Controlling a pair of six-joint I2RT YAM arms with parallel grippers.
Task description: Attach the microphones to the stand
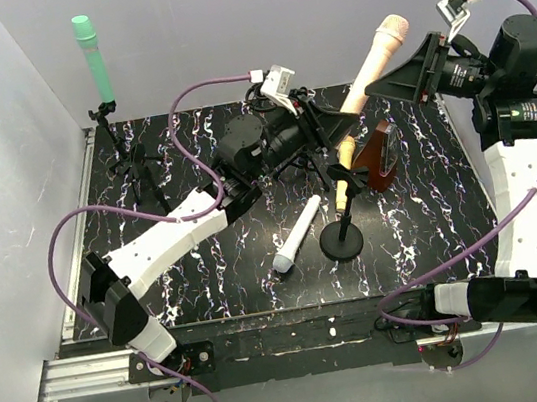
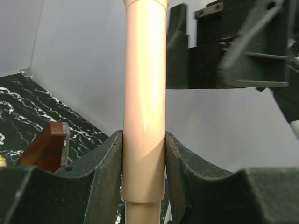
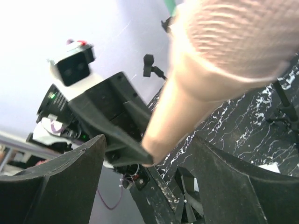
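Left wrist, left claw (image 2: 144, 158) clamped on peach-pink microphone (image 2: 145, 70); right claw (image 3: 148, 142) spread wide

The peach-pink microphone (image 2: 145, 93) is cut off by the top edge in the left wrist view and blurred in the right wrist view.

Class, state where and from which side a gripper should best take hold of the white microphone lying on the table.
Probably the slim straight handle near its middle, from directly above, closing across its width. The white microphone lies flat and diagonal, rounded head toward the near edge, and the stand's round base sits close beside it, so a sideways approach looks crowded.
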